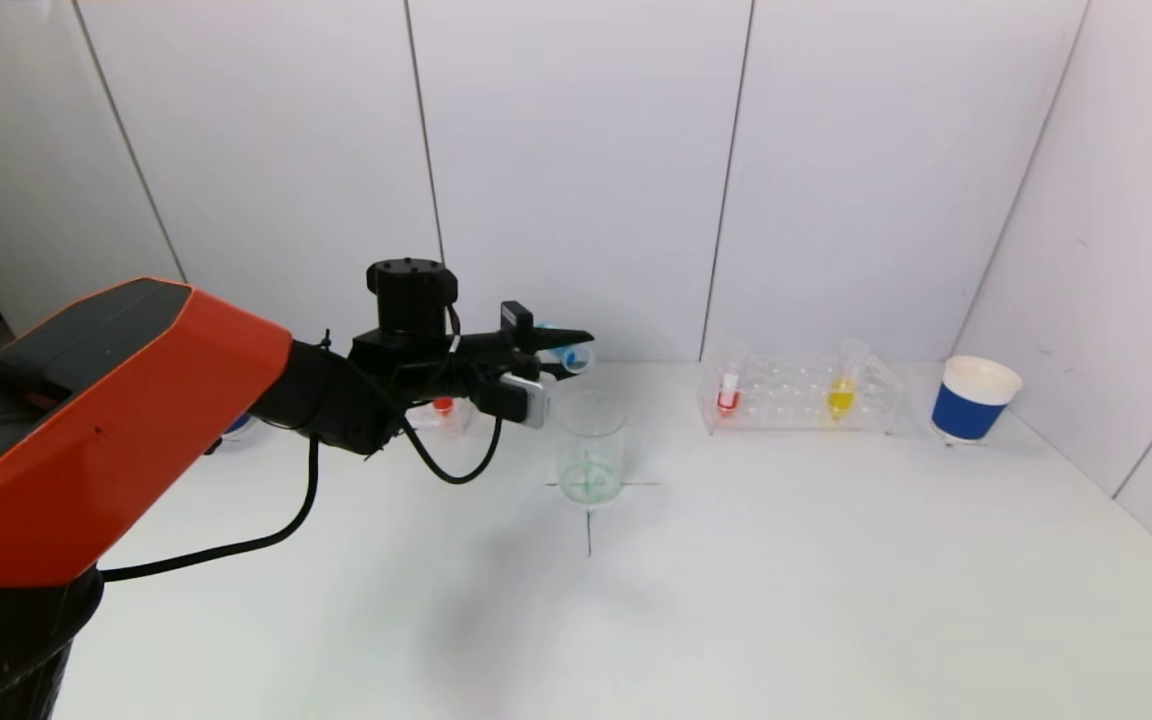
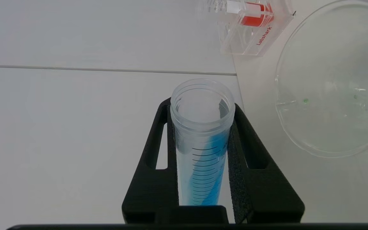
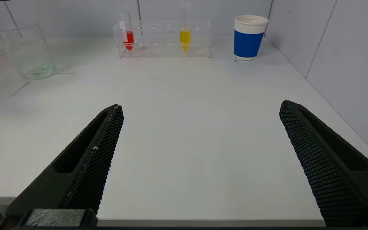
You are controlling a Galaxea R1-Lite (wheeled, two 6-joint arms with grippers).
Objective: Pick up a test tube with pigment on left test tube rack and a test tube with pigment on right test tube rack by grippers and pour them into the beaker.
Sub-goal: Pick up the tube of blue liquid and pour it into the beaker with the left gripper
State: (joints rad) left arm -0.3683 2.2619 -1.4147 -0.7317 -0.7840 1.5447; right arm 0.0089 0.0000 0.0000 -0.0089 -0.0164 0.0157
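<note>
White table (image 1: pixel 736 580): tube (image 2: pixel 202 140) inside left gripper (image 2: pixel 202 127)

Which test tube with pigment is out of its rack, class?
The blue test tube, tipped in the left gripper above the beaker; red and yellow tubes stay racked.

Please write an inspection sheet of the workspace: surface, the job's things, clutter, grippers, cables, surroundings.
Surface: white table with a black cross mark under the beaker.
Job's things: glass beaker upright, a greenish trace at its bottom; blue-pigment test tube held tilted near the beaker's rim; right test tube rack holds a red tube and a yellow tube; left test tube rack holds a red-pigment tube.
Clutter: blue-and-white paper cup beside the right rack.
Grippers: left gripper shut on the blue tube; right gripper open, high over the table's near edge.
Cables: black cable hangs from the left arm.
Surroundings: white panel walls.
</note>
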